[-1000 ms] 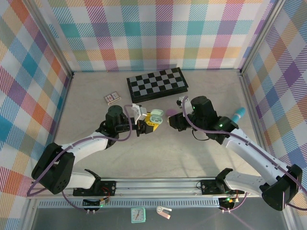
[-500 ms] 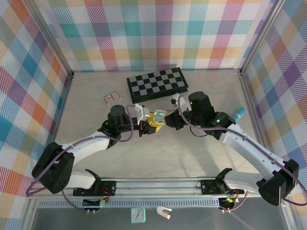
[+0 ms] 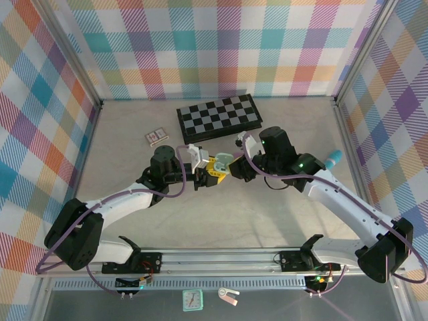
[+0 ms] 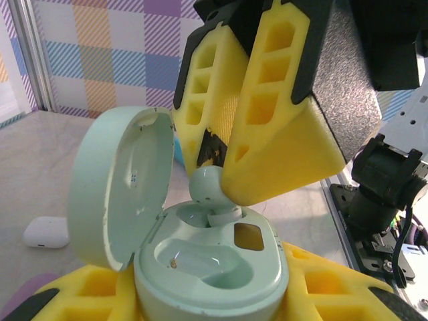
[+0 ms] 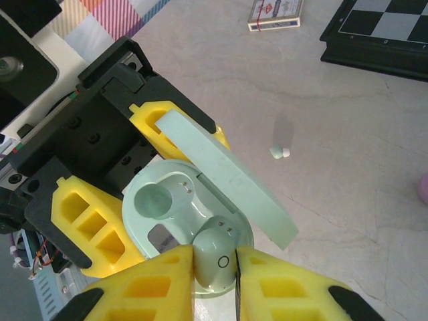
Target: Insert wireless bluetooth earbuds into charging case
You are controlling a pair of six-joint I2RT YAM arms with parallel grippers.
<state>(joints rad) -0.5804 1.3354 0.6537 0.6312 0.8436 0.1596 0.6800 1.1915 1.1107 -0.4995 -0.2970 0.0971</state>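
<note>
Left claw [image 3: 211, 171] pinching open mint case [image 4: 200, 271], lid tilted up. Right claw [image 5: 215, 284] pinching mint earbud [image 5: 215, 255] — its tip down at one socket of the case.

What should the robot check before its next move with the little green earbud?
1. The lid of the case is open: ok.
2. The left tool grips the case: ok.
3. The right tool pinches the earbud: ok.
4. The earbud is lined up over its pocket: ok.
5. The earbud is fully down in that pocket: not ok, its round head stands above the rim.
6. The other pocket is free: ok, nothing in it.
</note>
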